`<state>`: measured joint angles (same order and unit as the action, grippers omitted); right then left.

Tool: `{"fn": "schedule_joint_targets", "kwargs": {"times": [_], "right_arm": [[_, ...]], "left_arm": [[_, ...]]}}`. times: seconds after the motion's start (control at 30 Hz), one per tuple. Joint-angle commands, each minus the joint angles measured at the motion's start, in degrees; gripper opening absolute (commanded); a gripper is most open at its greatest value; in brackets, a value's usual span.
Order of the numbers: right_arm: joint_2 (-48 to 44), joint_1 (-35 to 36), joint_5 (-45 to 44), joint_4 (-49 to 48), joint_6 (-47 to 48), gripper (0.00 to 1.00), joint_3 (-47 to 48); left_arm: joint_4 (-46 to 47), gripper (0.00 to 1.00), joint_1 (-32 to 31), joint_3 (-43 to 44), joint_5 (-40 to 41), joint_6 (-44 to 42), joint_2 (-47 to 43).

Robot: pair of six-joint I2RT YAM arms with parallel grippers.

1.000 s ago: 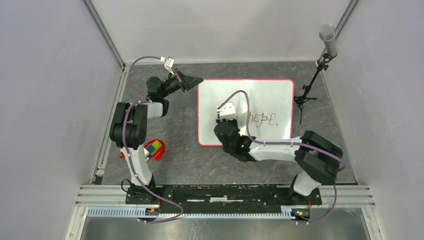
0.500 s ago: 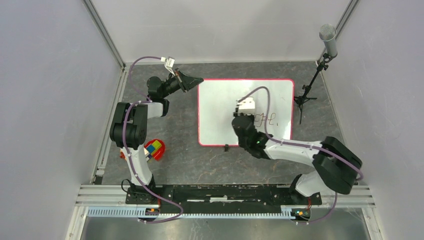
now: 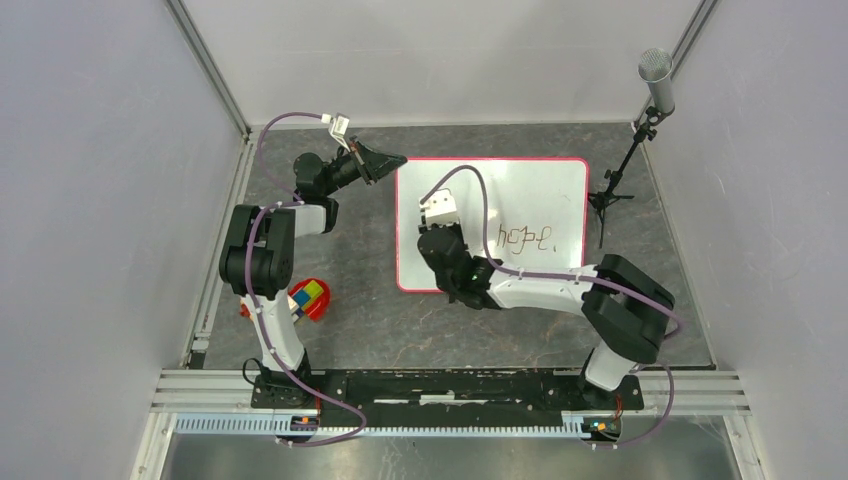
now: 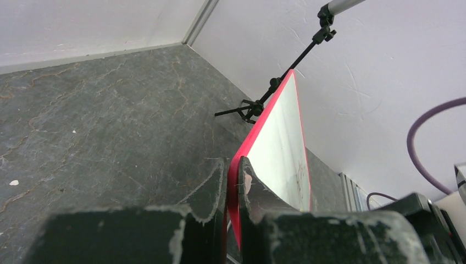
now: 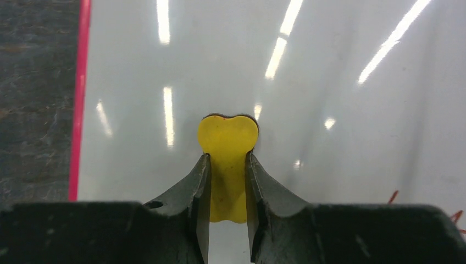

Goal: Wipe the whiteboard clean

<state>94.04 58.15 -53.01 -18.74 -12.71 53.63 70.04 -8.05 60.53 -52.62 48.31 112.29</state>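
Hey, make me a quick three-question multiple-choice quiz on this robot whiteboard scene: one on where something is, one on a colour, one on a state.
1. Where on the whiteboard is the writing?
A. Near left corner
B. Along the far edge
C. Right half

2. What colour is the pad in the right gripper?
A. Yellow
B. Blue
C. Green

3. What is the left gripper doing?
A. Open above the table
B. Shut on the whiteboard's red edge
C. Shut on a marker

Answers:
1 C: in the top view the dark scribble sits right of the board's middle.
2 A: the right wrist view shows a yellow pad between the fingers.
3 B: the left wrist view shows one finger on each side of the red frame.
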Motion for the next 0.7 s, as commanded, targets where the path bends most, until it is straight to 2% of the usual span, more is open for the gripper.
{"fn": "schedule_joint_targets", "kwargs": {"times": [0.0,0.2,0.37,0.57,0.67], "right_arm": [[2.4,0.8,4.7,0.7,-0.6,0.19,1.9],[-6.0,-0.4,-1.1,1.7,-4.8,0.19,-11.2],[-13.6,-5.3,-1.9,3.1,-10.5,0.19,-23.4],[-16.8,-5.5,-4.6,3.4,-8.5,0.19,-24.6],[-15.3,-1.9,-5.9,1.5,-6.1,0.19,-21.7]], "left_arm": [[-0.6,0.02,-1.1,-0.3,-1.3,-3.5,-2.9],[-0.5,0.02,-1.1,-0.3,-1.3,-3.4,-2.9],[-0.1,0.02,-1.1,-0.6,-1.3,-3.1,-2.9],[-0.2,0.02,-1.1,-0.5,-1.3,-3.1,-2.7],[-0.4,0.02,-1.2,-0.3,-1.2,-3.2,-2.6]]}}
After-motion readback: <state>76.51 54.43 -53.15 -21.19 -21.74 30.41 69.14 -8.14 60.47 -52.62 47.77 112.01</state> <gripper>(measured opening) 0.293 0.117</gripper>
